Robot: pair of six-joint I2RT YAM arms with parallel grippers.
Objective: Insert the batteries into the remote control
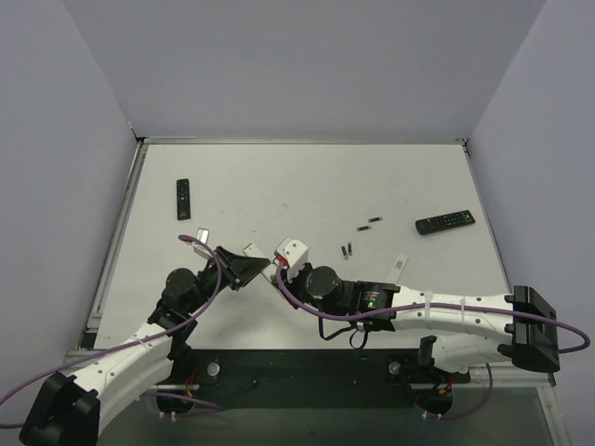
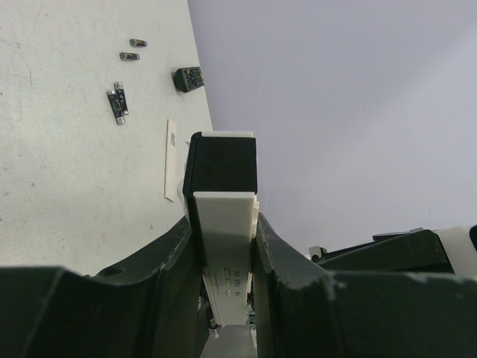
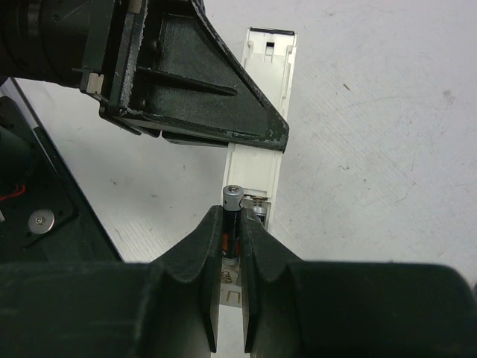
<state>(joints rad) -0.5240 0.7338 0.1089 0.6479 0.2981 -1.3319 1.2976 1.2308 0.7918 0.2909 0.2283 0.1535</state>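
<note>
While your right gripper [image 3: 232, 227] is pinching one battery [image 3: 232, 201] lengthwise between almost-closed fingers, those fingers are hiding the battery's lower half. Only its metallic cap and a short dark band are showing. The battery is hovering at the open bay of the white remote [image 3: 257, 160]; you cannot tell whether it is touching the contacts. Your left gripper [image 2: 225, 224] is squeezing that remote by its front and back faces, jaws narrowly apart, and is covering its midsection in the right wrist view. Both arms are reaching inward with bent elbows and meeting at the near middle of the table [image 1: 307, 177], where their wrists are masking most of the remote from above. Loose batteries [image 1: 348, 249] are lying to the right, near a white strip [image 1: 401, 265]. One black remote [image 1: 444, 221] is lying farther right and a second black remote [image 1: 183, 198] far left.
</note>
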